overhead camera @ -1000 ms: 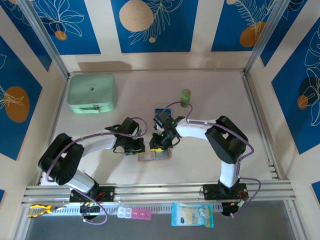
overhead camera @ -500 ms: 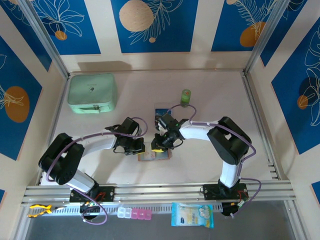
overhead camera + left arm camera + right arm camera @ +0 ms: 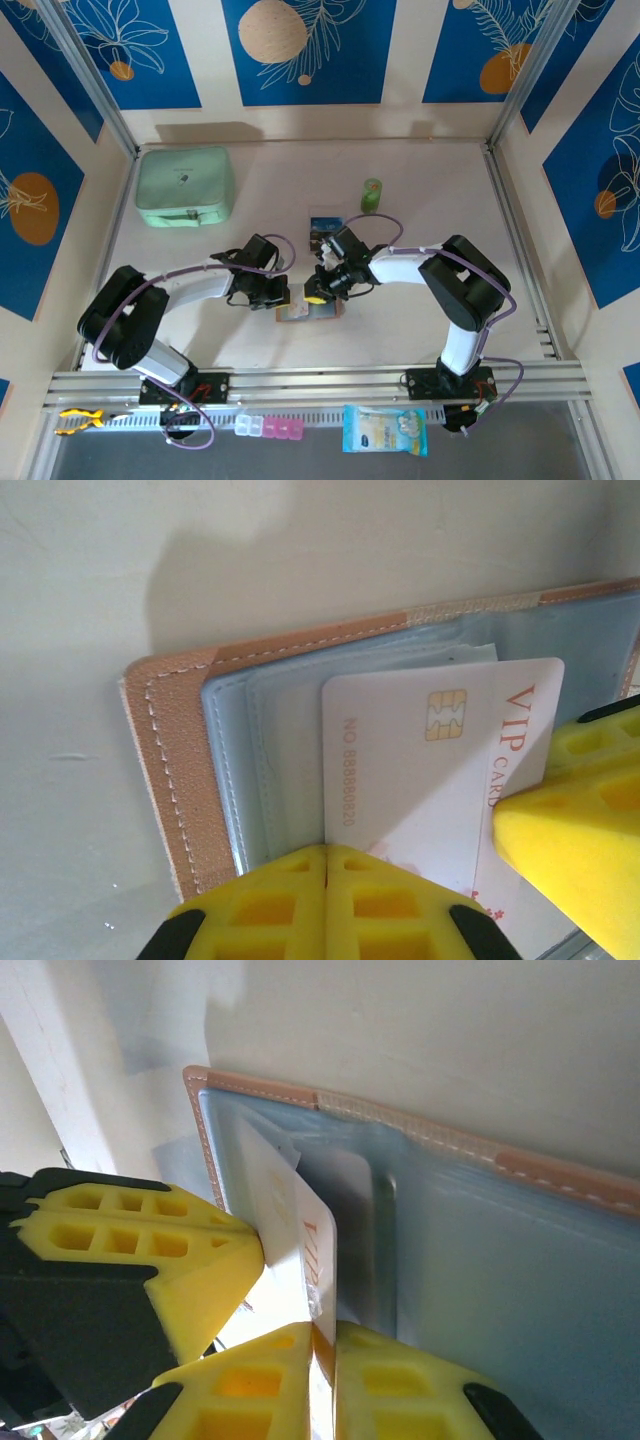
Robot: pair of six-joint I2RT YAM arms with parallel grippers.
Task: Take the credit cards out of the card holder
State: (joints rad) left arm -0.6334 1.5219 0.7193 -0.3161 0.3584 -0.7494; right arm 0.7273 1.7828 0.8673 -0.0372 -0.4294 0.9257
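Observation:
The tan card holder (image 3: 165, 770) lies open on the table, its grey-blue pockets facing up. A pale credit card (image 3: 420, 770) with a gold chip and orange "VIP CARD" lettering sticks partly out of a pocket. My left gripper (image 3: 327, 852) is shut and empty, its tips resting at the card's near edge on the pocket panel. My right gripper (image 3: 323, 1332) is still slightly open around the card's (image 3: 290, 1220) end, its yellow finger (image 3: 570, 830) beside the left one. From above, both grippers (image 3: 283, 297) (image 3: 317, 294) meet over the holder (image 3: 300, 314). A dark blue card (image 3: 323, 228) lies flat farther back.
A mint-green zip pouch (image 3: 185, 186) sits at the back left and a small green bottle (image 3: 372, 194) stands behind the right arm. Beyond the front rail (image 3: 320, 382) lie a pill box (image 3: 268, 428) and a blue packet (image 3: 385, 430).
The right gripper has partly closed around the end of the pale card, and its wrist has shifted slightly right. The left arm has stayed still.

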